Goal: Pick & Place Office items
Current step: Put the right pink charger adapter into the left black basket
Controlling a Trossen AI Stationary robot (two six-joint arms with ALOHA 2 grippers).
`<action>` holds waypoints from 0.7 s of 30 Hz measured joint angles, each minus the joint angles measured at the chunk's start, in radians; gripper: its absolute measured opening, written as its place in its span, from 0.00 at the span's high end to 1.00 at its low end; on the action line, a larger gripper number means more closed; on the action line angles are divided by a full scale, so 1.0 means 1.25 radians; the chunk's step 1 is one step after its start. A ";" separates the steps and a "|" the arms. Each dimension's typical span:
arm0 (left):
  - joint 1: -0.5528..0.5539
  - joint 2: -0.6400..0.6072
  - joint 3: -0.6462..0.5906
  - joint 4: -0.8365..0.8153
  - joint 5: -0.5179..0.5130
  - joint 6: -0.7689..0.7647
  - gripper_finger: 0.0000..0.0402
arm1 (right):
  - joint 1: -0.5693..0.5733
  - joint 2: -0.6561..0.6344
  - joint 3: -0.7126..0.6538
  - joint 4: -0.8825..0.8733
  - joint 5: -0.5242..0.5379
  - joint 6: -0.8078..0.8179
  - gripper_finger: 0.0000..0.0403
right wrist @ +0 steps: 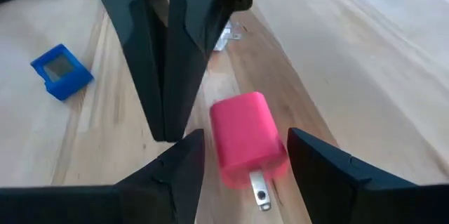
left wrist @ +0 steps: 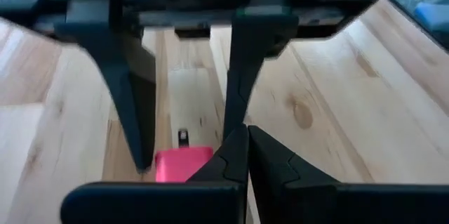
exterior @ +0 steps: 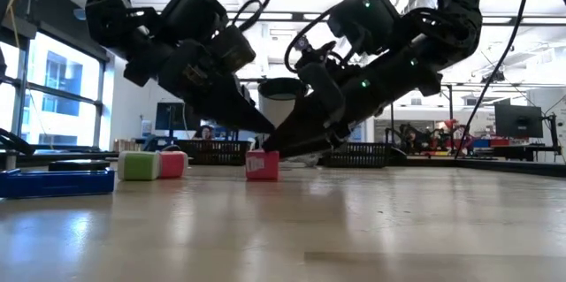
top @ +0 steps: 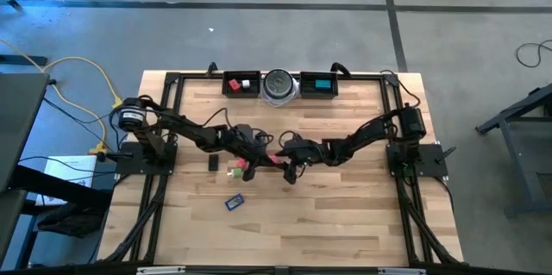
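Note:
A pink plug-shaped block point(right wrist: 245, 136) with a metal prong lies flat on the table's middle point(top: 276, 159). My right gripper point(right wrist: 245, 155) is open, one finger on either side of the block, each close to it. My left gripper point(left wrist: 242, 155) is shut. It comes from the left, and its tips point(right wrist: 170, 129) are raised over the table, higher than the block's top. In the low view both grippers slant down onto the block point(exterior: 262, 165). A green cube point(top: 232, 172) and a pink block point(exterior: 173, 163) stand to the left. My left gripper has its shut tips point(right wrist: 170, 129) higher than the block's long side. A strip of wood shows between them, and they do not touch. My right gripper comes slanting down from the table's right, fingers along the block's two long sides. I cannot tell whether a finger point(right wrist: 298, 147) touches it.
A blue flat piece point(top: 234, 201) lies nearer the front edge, and a black bar point(top: 213, 162) lies left of the cube. At the far edge two black trays point(top: 242, 84) point(top: 318, 84) flank a round silver disc point(top: 279, 85). Black frame rails point(top: 164, 120) border the table.

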 joint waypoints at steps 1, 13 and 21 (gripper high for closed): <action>0.000 -0.008 0.000 -0.006 0.000 0.000 1.00 | 0.000 0.009 0.000 0.010 0.000 0.000 0.52; 0.000 -0.091 0.000 -0.001 0.002 0.009 1.00 | -0.001 0.095 0.001 0.117 -0.039 0.040 0.57; 0.000 -0.115 0.000 -0.005 0.001 0.002 1.00 | -0.001 0.095 0.001 0.114 -0.036 0.038 0.64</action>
